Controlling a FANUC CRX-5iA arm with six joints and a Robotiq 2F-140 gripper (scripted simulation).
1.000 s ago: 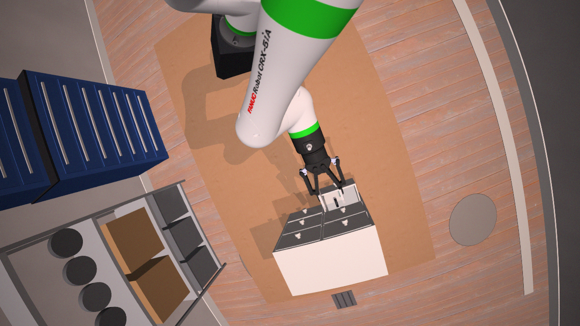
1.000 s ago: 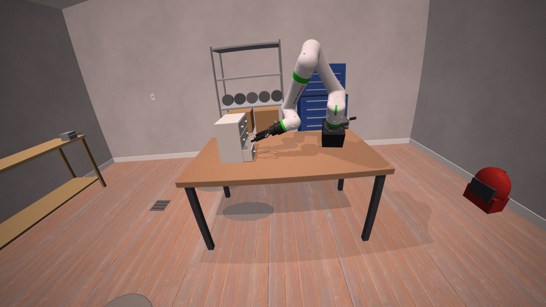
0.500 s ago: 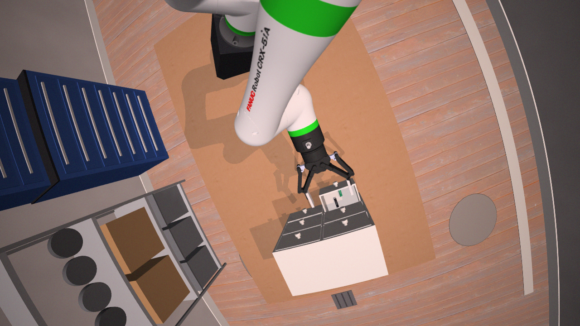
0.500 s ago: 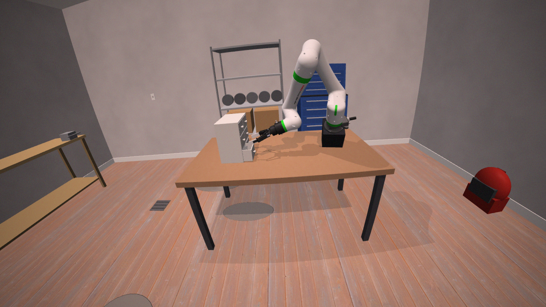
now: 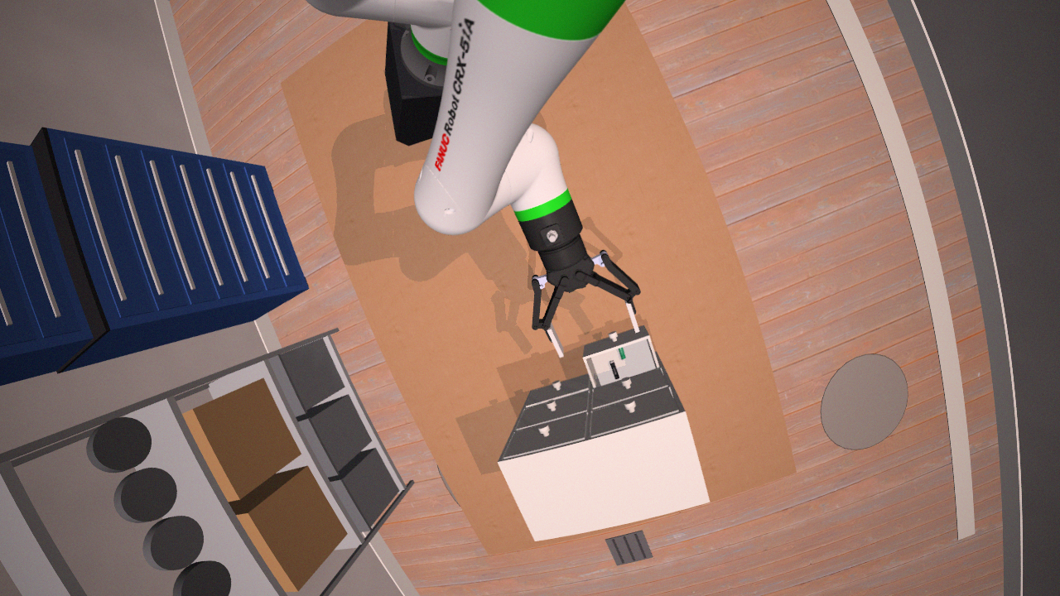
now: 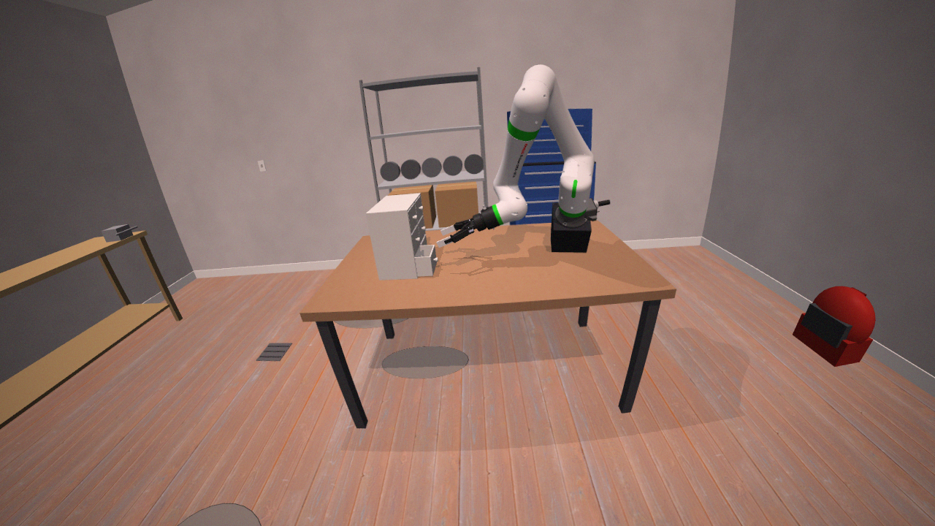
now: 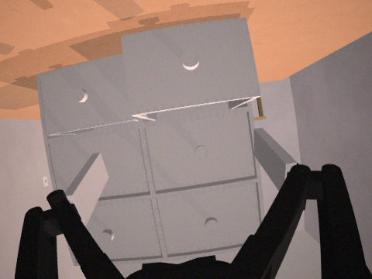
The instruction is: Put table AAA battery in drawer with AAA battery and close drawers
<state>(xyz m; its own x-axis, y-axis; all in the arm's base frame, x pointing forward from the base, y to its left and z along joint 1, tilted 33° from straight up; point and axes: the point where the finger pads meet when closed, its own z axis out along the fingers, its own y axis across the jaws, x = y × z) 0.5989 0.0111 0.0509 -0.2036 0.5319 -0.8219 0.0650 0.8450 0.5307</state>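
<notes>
The small white chest (image 5: 601,452) stands on the table with its dark grey drawer fronts facing the arm. One bottom drawer (image 5: 619,357) is pulled out partway; it also shows in the exterior view (image 6: 426,260) and the wrist view (image 7: 191,71). Inside it lie a small dark battery (image 5: 614,368) and, right beside it, a small green thing (image 5: 623,354). My gripper (image 5: 595,335) is wide open and empty, its fingertips spread just above the open drawer's front end. In the wrist view (image 7: 178,146) the two pads frame the chest's front. The other drawers look pushed in.
The arm's black base (image 5: 415,88) stands at the far end of the table. A blue cabinet (image 5: 148,237) and a metal shelf with boxes (image 5: 244,459) stand off the table to the left. The table edge runs close behind the chest.
</notes>
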